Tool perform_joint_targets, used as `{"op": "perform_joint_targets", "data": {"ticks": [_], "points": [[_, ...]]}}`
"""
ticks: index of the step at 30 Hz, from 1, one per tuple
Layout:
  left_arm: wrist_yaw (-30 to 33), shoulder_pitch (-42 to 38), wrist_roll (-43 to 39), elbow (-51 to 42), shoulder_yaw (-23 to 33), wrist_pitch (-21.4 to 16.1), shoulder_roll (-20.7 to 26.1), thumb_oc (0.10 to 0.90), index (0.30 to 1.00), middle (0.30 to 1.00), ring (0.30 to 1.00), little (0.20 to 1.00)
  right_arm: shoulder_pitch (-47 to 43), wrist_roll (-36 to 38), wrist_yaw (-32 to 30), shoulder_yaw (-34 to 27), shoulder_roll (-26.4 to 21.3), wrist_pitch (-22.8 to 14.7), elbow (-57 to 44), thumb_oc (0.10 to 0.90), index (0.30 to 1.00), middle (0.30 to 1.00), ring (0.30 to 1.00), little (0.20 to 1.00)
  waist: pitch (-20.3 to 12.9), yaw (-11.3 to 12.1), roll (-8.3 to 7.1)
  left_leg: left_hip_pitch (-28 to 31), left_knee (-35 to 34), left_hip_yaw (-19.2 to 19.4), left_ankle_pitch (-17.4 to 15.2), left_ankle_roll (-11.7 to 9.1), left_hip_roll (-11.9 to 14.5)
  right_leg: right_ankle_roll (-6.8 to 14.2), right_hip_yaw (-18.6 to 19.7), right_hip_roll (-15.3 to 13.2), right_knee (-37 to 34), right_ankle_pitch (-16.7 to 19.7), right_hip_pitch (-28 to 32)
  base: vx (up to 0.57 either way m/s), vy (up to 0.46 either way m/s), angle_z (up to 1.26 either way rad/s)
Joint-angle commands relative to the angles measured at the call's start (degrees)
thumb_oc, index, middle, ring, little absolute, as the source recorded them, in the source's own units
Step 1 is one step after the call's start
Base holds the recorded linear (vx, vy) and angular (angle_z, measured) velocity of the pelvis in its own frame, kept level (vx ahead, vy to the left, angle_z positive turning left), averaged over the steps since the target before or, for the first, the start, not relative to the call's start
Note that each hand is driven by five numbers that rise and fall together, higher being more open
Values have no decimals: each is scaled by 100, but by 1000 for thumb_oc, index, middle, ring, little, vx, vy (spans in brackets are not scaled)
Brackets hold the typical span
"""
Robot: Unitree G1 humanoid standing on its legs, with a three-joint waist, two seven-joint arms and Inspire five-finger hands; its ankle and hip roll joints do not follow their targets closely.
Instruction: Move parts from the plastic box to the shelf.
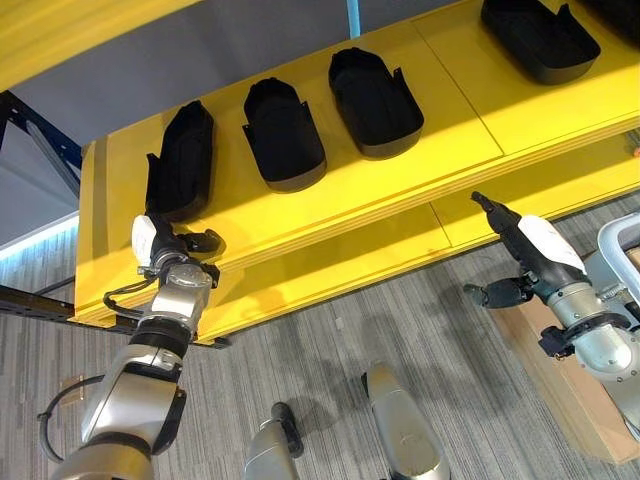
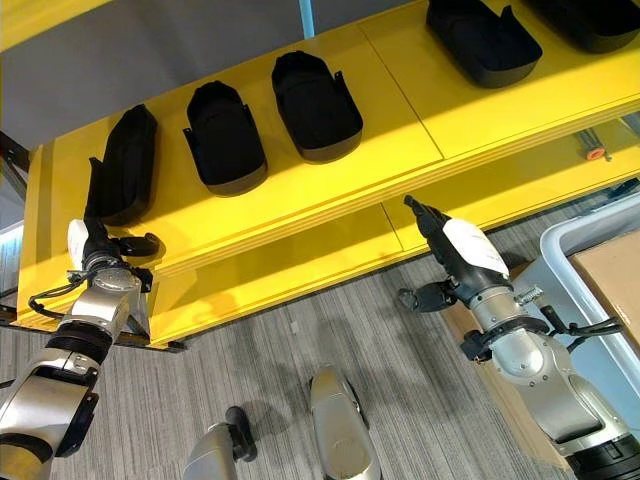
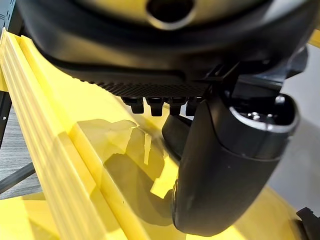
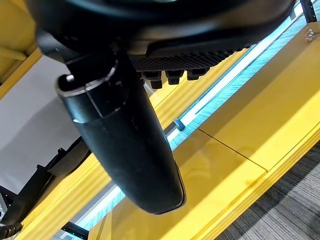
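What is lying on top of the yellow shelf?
Black parts lie in a row on the shelf: one at the left end, by the left hand, then two and two more farther right. What lies beneath them is covered.

matt black plastic parts (image 1: 283, 135), glossy yellow shelf (image 1: 400, 190)

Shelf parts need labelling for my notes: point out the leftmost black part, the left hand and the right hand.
leftmost black part (image 1: 183, 160), left eye view, middle of its dark shell.
left hand (image 1: 165, 245), left eye view, back of the hand at the shelf edge.
right hand (image 2: 455, 250), right eye view, back of the hand.
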Motion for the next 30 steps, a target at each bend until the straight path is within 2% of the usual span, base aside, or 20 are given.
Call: {"op": "perform_joint_targets", "data": {"ticks": [1, 9, 12, 14, 15, 16, 20, 24, 27, 30], "points": [[188, 581, 248, 189, 62, 2, 23, 900, 1000, 1000, 1000, 1000, -754, -97, -400, -482, 286, -361, -284, 900, 1000, 1000, 1000, 1000, -17, 105, -364, -99, 486, 434, -997, 792, -316, -438, -447, -94, -523, -107, 359, 0, 0, 0], [275, 759, 118, 34, 28, -72, -169, 900, 1000, 1000, 1000, 1000, -676, -55, -450, -550, 370, -448, -287, 900, 1000, 1000, 1000, 1000, -10, 136, -398, -72, 477, 439, -1000, 805, -301, -447, -481, -70, -535, -89, 373, 6, -12, 1], [507, 916, -194, -39, 155, -342, -253, 900, 1000, 1000, 1000, 1000, -641, -70, -552, -560, 477, -498, -321, 900, 1000, 1000, 1000, 1000, -11, 167, -381, -40, 416, 440, -971, 799, -316, -440, -486, -61, -585, -77, 410, 0, 0, 0], [885, 1123, -10, -220, 265, -667, -378, 900, 1000, 1000, 1000, 1000, -581, -112, -679, -577, 591, -498, -354, 900, 1000, 1000, 1000, 1000, -22, 213, -374, -4, 327, 441, -929, 791, -314, -421, -499, -56, -666, -32, 447, -40, -16, 1], [1022, 1215, -64, -372, 304, -772, -422, 900, 1000, 1000, 1000, 1000, -535, -81, -772, -602, 622, -494, -371, 900, 1000, 1000, 1000, 1000, -4, 244, -381, -29, 255, 481, -779, 823, -265, -439, -540, -44, -714, 116, 396, -78, -58, 7], [1395, 1412, 63, -684, 425, -1002, -511, 900, 1000, 1000, 1000, 1000, -412, -42, -919, -673, 685, -478, -379, 900, 1000, 1000, 1000, 1000, -16, 307, -386, 0, 193, 460, -762, 815, -268, -434, -555, -45, -789, 139, 438, -80, -64, 7], [1822, 2045, 410, -1579, 739, -1281, -653, 900, 1000, 1000, 1000, 1000, -126, -179, -1264, -776, 987, -424, -356, 900, 1000, 1000, 1000, 1000, -49, 479, -383, 69, 20, 394, -685, 797, -289, -395, -590, -35, -989, 226, 562, -2, -53, 6], [1734, 2446, 651, -2217, 812, -1225, -732, 900, 1000, 1000, 1000, 1000, 63, -98, -1531, -874, 1093, -284, -387, 900, 1000, 1000, 1000, 1000, -55, 590, -382, 137, -114, 356, -621, 776, -271, -380, -623, -31, -1178, 305, 675, -10, -35, 14], [1580, 2746, 828, -2623, 846, -1342, -701, 900, 1000, 1000, 1000, 1000, 186, -38, -1831, -990, 1194, -243, -373, 900, 1000, 1000, 1000, 1000, -59, 666, -362, 213, -259, 345, -566, 770, -278, -356, -657, -42, -1340, 370, 766, -17, -16, 7], [1490, 3065, 1142, -3288, 903, -1240, -693, 900, 1000, 1000, 1000, 1000, 338, -4, -1944, -1109, 1303, -248, -368, 900, 1000, 1000, 1000, 1000, -60, 763, -355, 268, -393, 316, -501, 750, -291, -315, -707, -74, -1512, 458, 842, -35, -25, 9]]}}
